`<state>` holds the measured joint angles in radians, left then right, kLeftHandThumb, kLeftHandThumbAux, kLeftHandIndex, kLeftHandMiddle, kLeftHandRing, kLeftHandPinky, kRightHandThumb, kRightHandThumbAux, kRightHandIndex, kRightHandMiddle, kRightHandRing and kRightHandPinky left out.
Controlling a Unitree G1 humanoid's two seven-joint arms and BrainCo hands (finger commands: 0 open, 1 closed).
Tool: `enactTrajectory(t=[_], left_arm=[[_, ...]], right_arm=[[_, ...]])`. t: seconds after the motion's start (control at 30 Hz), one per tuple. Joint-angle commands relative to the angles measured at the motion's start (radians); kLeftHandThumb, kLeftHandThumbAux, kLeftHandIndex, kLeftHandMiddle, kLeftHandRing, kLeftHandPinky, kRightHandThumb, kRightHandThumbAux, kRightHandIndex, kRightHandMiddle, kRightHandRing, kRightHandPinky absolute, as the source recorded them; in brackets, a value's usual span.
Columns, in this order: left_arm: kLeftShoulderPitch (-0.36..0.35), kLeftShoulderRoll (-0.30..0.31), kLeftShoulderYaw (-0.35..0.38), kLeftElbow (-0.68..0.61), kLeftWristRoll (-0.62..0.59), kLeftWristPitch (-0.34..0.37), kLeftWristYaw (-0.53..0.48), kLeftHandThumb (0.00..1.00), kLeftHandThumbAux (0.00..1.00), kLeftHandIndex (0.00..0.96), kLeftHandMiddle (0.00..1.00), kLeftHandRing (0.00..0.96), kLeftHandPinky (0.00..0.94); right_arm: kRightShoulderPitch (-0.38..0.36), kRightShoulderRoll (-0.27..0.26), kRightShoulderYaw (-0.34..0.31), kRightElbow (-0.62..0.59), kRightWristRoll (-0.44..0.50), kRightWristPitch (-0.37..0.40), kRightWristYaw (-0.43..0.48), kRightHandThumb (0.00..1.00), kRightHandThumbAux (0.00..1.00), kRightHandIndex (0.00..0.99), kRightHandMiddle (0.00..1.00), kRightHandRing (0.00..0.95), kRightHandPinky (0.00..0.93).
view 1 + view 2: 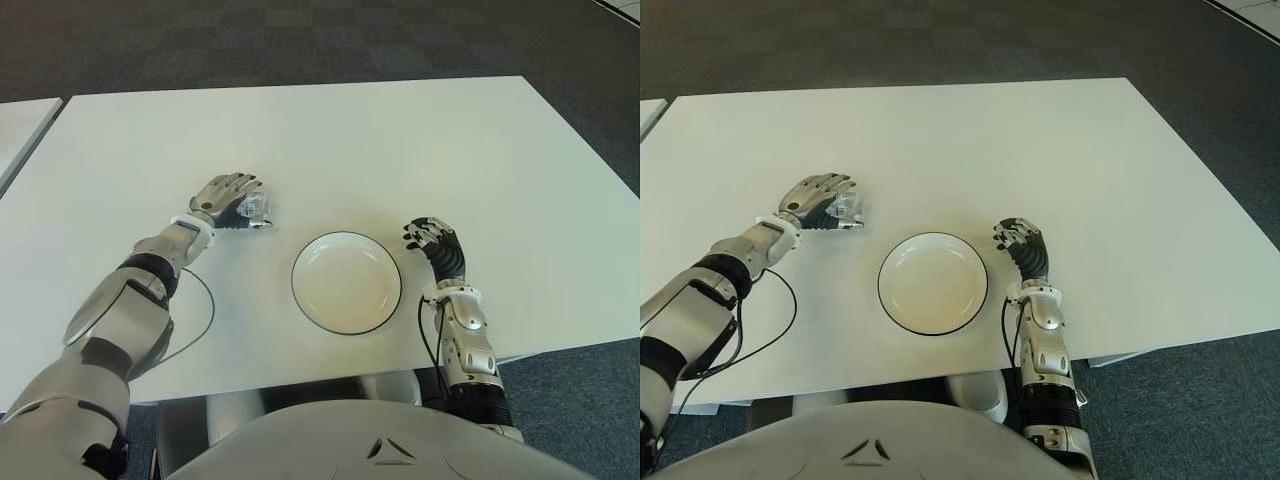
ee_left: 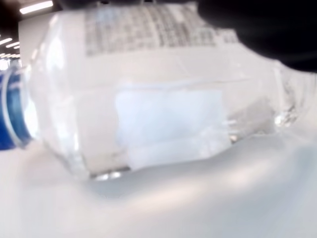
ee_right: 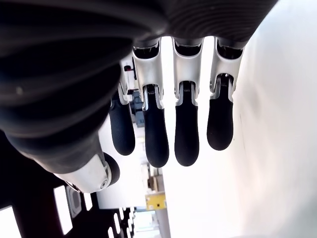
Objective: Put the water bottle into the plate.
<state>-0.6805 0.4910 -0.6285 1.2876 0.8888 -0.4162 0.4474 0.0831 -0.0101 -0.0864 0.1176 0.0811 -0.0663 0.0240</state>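
A clear plastic water bottle point(image 1: 258, 211) lies on its side on the white table point(image 1: 400, 150), left of the plate. My left hand point(image 1: 226, 198) reaches over it from the left, its fingers spread open. Up close in the left wrist view, the bottle point(image 2: 158, 99) rests on the table, showing a blue cap and a printed label. The white plate point(image 1: 346, 283) with a dark rim sits near the table's front edge and holds nothing. My right hand point(image 1: 432, 239) shows just right of the plate, fingers point(image 3: 185, 129) relaxed and holding nothing.
A thin black cable point(image 1: 205, 300) loops on the table beside my left forearm. A second white table's corner point(image 1: 20, 125) shows at the far left. Dark carpet point(image 1: 300, 40) surrounds the tables.
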Motion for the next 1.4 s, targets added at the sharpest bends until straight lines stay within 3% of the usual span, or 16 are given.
enactTrajectory(t=[0.03, 0.3, 0.5, 0.67, 0.83, 0.97, 1.1, 1.2, 1.23, 1.33, 1.4], left_arm=[[0.048, -0.023, 0.006, 0.047, -0.033, 0.022, -0.107, 0.528, 0.174, 0.000, 0.000, 0.000, 0.000], [0.061, -0.034, 0.072, 0.050, -0.135, 0.043, -0.171, 0.542, 0.196, 0.000, 0.000, 0.000, 0.000], [0.078, -0.060, 0.224, 0.066, -0.309, 0.065, -0.302, 0.557, 0.240, 0.000, 0.000, 0.000, 0.000], [0.080, -0.068, 0.291, 0.065, -0.382, 0.116, -0.369, 0.566, 0.286, 0.000, 0.000, 0.000, 0.004], [0.080, -0.075, 0.323, 0.064, -0.413, 0.186, -0.385, 0.586, 0.326, 0.000, 0.000, 0.000, 0.021], [0.089, -0.077, 0.329, 0.061, -0.414, 0.212, -0.353, 0.629, 0.362, 0.000, 0.000, 0.009, 0.118], [0.105, -0.075, 0.323, 0.060, -0.399, 0.221, -0.283, 0.719, 0.389, 0.142, 0.176, 0.215, 0.278], [0.109, -0.075, 0.313, 0.061, -0.387, 0.222, -0.238, 0.790, 0.406, 0.324, 0.388, 0.397, 0.403], [0.110, -0.075, 0.309, 0.062, -0.383, 0.224, -0.228, 0.800, 0.408, 0.345, 0.421, 0.422, 0.424], [0.110, -0.076, 0.303, 0.065, -0.375, 0.228, -0.210, 0.916, 0.551, 0.455, 0.474, 0.539, 0.508], [0.109, -0.077, 0.297, 0.067, -0.369, 0.236, -0.205, 0.936, 0.576, 0.485, 0.484, 0.565, 0.528]], right_arm=[[0.016, 0.003, 0.001, 0.000, 0.000, 0.008, -0.001, 0.704, 0.737, 0.429, 0.489, 0.498, 0.532], [0.020, 0.005, -0.002, -0.003, 0.004, 0.004, -0.001, 0.705, 0.736, 0.429, 0.492, 0.496, 0.533], [0.022, 0.004, -0.004, -0.003, 0.008, 0.005, 0.003, 0.705, 0.736, 0.429, 0.490, 0.498, 0.532], [0.022, 0.004, -0.006, -0.001, 0.012, 0.005, 0.008, 0.705, 0.736, 0.428, 0.489, 0.503, 0.538], [0.022, 0.004, -0.005, 0.001, 0.010, 0.002, 0.011, 0.704, 0.736, 0.427, 0.488, 0.501, 0.528], [0.023, 0.003, -0.007, -0.001, 0.010, 0.000, 0.011, 0.703, 0.737, 0.427, 0.488, 0.500, 0.532], [0.024, 0.002, -0.007, -0.003, 0.007, 0.002, 0.010, 0.703, 0.737, 0.427, 0.491, 0.502, 0.534], [0.025, 0.001, -0.007, -0.004, 0.005, 0.006, 0.008, 0.703, 0.737, 0.427, 0.491, 0.501, 0.534], [0.025, 0.002, -0.007, -0.004, 0.006, 0.007, 0.009, 0.703, 0.736, 0.427, 0.491, 0.501, 0.535], [0.025, 0.002, -0.008, -0.005, 0.009, 0.008, 0.011, 0.704, 0.736, 0.428, 0.492, 0.501, 0.536], [0.025, 0.002, -0.009, -0.004, 0.011, 0.009, 0.012, 0.705, 0.736, 0.428, 0.492, 0.501, 0.536]])
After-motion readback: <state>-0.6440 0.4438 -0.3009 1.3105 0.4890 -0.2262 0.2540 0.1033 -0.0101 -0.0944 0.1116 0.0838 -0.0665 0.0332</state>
